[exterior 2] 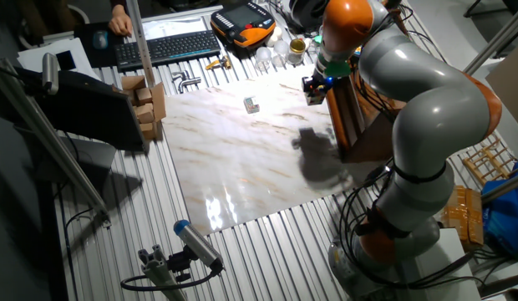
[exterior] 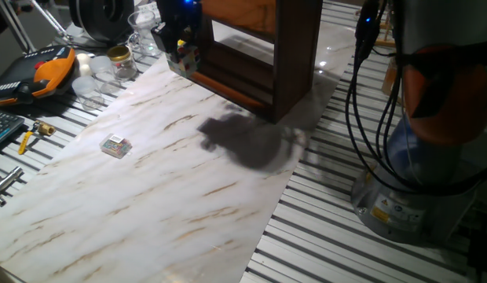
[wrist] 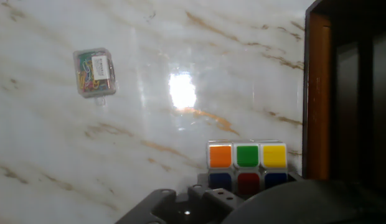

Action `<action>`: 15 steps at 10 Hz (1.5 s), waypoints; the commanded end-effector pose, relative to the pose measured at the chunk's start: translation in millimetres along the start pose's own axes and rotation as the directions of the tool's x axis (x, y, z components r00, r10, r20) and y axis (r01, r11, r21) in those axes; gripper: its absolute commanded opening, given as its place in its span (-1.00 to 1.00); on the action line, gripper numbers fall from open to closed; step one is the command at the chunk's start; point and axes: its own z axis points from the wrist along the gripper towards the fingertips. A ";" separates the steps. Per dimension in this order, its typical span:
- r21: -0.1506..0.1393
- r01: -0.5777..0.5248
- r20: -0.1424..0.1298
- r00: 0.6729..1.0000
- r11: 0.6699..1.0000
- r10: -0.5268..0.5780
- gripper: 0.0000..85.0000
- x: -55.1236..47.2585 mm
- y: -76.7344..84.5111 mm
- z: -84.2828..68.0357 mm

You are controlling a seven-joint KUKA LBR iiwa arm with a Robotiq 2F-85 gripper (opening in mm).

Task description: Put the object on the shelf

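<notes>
The arm [exterior 2: 426,117] arches over the marble-patterned table [exterior: 149,204] from its base at about 4 o'clock in the other fixed view, a reach that lets the wrist hang down beside the shelf [exterior: 267,55] rather than above it, presumably because the cube must go in from the side. The shelf, a dark wooden frame with an orange-brown board, stands at roughly 1 o'clock on the table in one fixed view, with its open front facing the bare marble where the arm can approach. The gripper [exterior: 183,43] hangs at the shelf's left front corner, raised off the table, as its shadow well below on the marble suggests. It is clamped on the cube [wrist: 246,163]; the hand view shows an orange, a green and a yellow square in a row, with darker squares beneath, tucked against the hand's body, and the shelf's brown edge at 3 o'clock. So the cube is in the air just beside the shelf frame, not yet on any board; the carry looks nearly done and the placing remains. A small clear box [wrist: 94,73] of coloured bits lies well apart at 10 o'clock in the hand view, out of the way of the approach.
</notes>
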 end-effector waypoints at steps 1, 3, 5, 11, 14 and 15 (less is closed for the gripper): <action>-0.001 -0.009 0.002 1.000 1.000 0.009 -1.00 0.0 0.3 -0.2; 0.005 0.001 -0.036 0.999 1.000 -0.001 -1.00 0.0 0.3 -0.2; 0.025 0.038 -0.055 0.998 0.999 -0.037 -1.00 0.0 0.3 -0.2; 0.025 0.075 -0.093 0.993 0.997 -0.072 -1.00 2.4 -9.0 -28.0; 0.026 0.075 -0.087 0.994 0.997 -0.072 -1.00 0.5 -19.5 -47.6; 0.028 0.077 -0.085 0.994 0.997 -0.074 -1.00 0.6 -24.3 -55.5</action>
